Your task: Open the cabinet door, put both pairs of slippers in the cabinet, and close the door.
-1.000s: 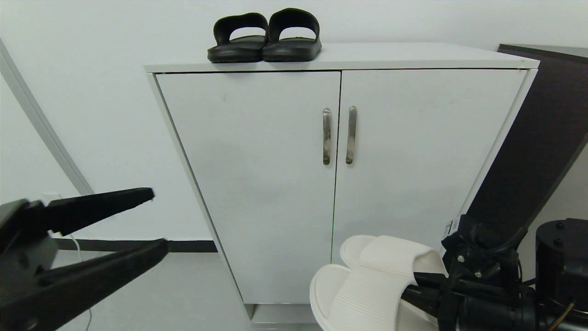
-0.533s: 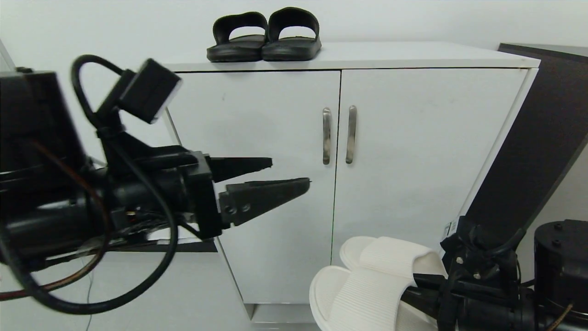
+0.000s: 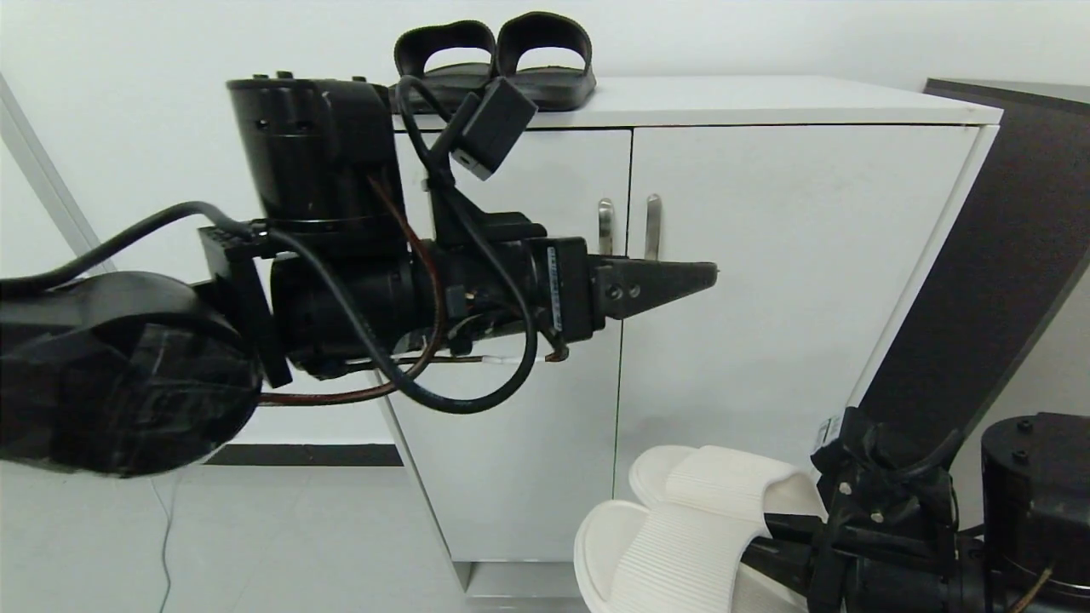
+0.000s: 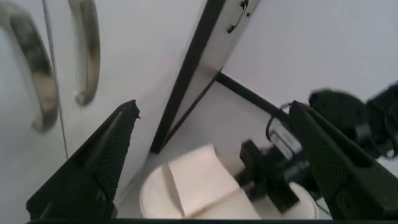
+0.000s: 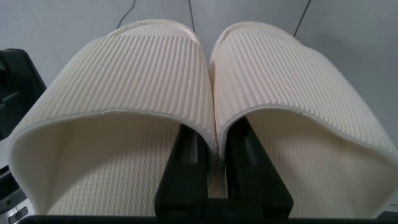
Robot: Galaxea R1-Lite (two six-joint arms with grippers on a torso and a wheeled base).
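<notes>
Smooth matt white on cabinet; dull, smudged metal on handles; ribbed cream foam look on white slippers, lower right; matt rubbery black slippers at top; finely pebbled black plastic on fingers.

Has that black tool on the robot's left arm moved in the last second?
Yes. The left tool has risen and swung right, from low beside the cabinet to in front of its door handles.
</notes>
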